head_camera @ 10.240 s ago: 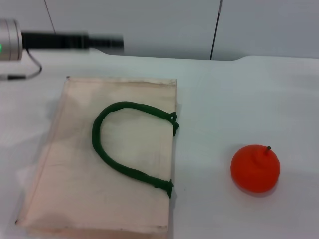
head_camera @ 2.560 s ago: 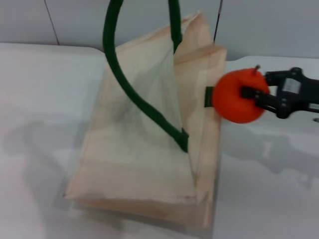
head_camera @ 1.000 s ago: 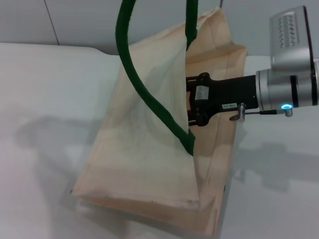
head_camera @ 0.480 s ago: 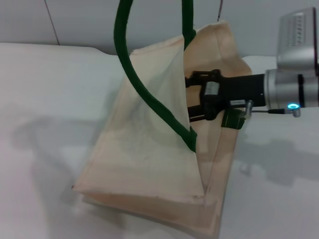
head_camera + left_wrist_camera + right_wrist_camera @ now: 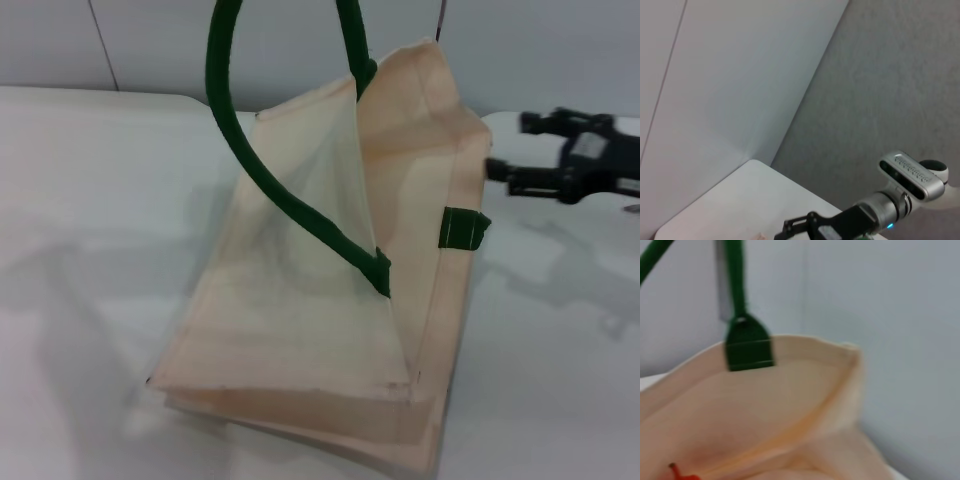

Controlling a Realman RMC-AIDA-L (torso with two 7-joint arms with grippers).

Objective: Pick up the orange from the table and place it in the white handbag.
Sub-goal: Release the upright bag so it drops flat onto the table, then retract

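Observation:
The white handbag (image 5: 300,300) lies on its side on the table (image 5: 80,200), its mouth pulled open by a dark green handle (image 5: 240,150) that runs up out of the head view. My left gripper is out of view. My right gripper (image 5: 507,146) is open and empty, just outside the bag's right edge and level with its mouth. The orange is hidden in the head view. In the right wrist view only a sliver of it (image 5: 690,477) with its stem shows, low inside the bag's opening (image 5: 790,390), below a green handle tab (image 5: 747,346).
A green tab (image 5: 462,228) sticks out of the bag's right edge below my right gripper. A grey wall (image 5: 540,50) runs behind the table. The left wrist view shows the wall and my right arm (image 5: 880,212) from far off.
My right gripper, which carried the orange into the bag, has come out to the right, open and empty. The orange stays inside. The bag's mouth has been pulled open.

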